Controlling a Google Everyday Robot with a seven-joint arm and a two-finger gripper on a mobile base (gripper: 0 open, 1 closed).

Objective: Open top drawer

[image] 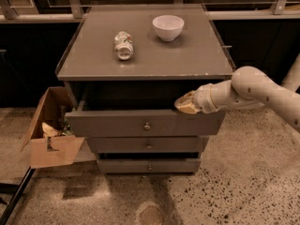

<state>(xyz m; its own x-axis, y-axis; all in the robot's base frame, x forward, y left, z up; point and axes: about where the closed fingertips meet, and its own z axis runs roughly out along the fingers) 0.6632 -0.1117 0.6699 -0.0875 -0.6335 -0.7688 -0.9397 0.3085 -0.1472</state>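
Note:
The top drawer (140, 124) of the grey cabinet is pulled out toward me, its wide grey front with a small round knob (146, 125) standing forward of the two shorter drawer fronts below. Its inside lies in shadow under the cabinet top. My gripper (185, 104) reaches in from the right on a white arm and sits at the drawer's upper right edge, just above the front panel.
On the cabinet top (150, 60) lie a crushed can (123, 45) on its side and a white bowl (168, 27). An open cardboard box (51, 135) with scraps stands on the floor at the cabinet's left. A railing runs behind.

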